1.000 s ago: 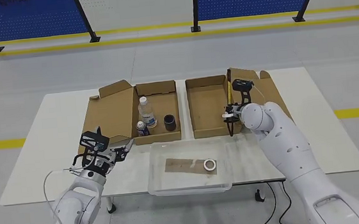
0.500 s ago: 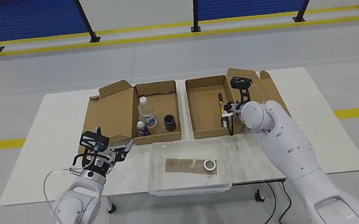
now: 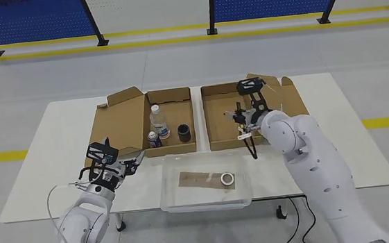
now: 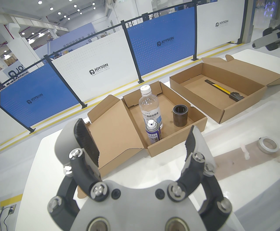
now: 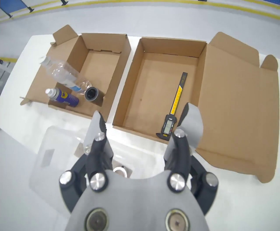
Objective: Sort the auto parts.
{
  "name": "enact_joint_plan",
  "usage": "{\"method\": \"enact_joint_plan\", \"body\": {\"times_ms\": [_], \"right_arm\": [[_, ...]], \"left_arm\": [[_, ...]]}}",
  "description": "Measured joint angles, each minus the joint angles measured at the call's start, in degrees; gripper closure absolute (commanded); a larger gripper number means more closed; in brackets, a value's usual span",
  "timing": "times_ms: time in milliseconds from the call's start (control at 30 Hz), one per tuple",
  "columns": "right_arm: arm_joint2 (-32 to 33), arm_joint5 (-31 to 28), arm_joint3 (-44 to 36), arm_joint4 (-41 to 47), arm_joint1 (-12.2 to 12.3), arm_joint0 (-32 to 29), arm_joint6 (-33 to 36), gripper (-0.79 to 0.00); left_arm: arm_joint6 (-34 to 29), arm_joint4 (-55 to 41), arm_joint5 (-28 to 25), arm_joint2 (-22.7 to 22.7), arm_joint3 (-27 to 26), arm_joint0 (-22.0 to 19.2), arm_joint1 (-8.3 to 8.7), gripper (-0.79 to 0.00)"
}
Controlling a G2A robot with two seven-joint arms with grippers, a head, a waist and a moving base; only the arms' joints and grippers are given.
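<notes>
Over on the left, nothing has been stirred: the left gripper [image 4: 135,135] is held exactly where it was a second ago, above the white table [image 3: 57,147] beside the clear tray [image 3: 205,204], its fingers spread wide with nothing between them. Next along, the left box [image 4: 179,143] is seen holding a clear bottle [image 4: 148,105] standing upright, a small blue spray can [image 4: 153,131] in front of it and a dark bushing [image 4: 180,114] beside them. In the middle, a silver ring [image 3: 227,179] is left lying on a brown sheet [image 3: 196,179] in the tray, and it is judged still to be sorted. Now to the right, where the action has been. The caliper [image 5: 175,102], seen close by the right gripper [image 5: 144,113] a second ago at the right side of the right box [image 5: 131,87], has been let go and now lies flat on that box's floor. The right gripper has been shifted a little leftward, its claw spread apart and empty, above the box's near edge. One part can be counted as delivered, with the ring likely next. The caliper itself is shown as a long, slim black beam with a yellow scale strip, and a grey readout block is carried at the end nearest the robot.
</notes>
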Motion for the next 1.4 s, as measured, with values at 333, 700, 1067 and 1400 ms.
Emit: {"method": "enact_joint_plan", "body": {"times_ms": [333,700,1067,1400], "right_arm": [[-5.9,-2.4,-13.9,-7.1,0.7,-11.1,7.5,-0.72],[-14.2,-3.4,-10.5,-8.1,-0.5,-11.8,8.4,-0.69],[-16.3,-2.7,0.5,-5.4,-1.9,-8.3,7.7,-0.742],[-18.3,-2.8,7.3,-1.7,-3.3,-6.7,5.2,-0.754]], "left_arm": [[0.0,0.0,0.0,0.0,0.0,0.0,0.0,-0.785],[0.0,0.0,0.0,0.0,0.0,0.0,0.0,-0.785],[0.0,0.0,0.0,0.0,0.0,0.0,0.0,-0.785],[0.0,0.0,0.0,0.0,0.0,0.0,0.0,-0.785]]}}
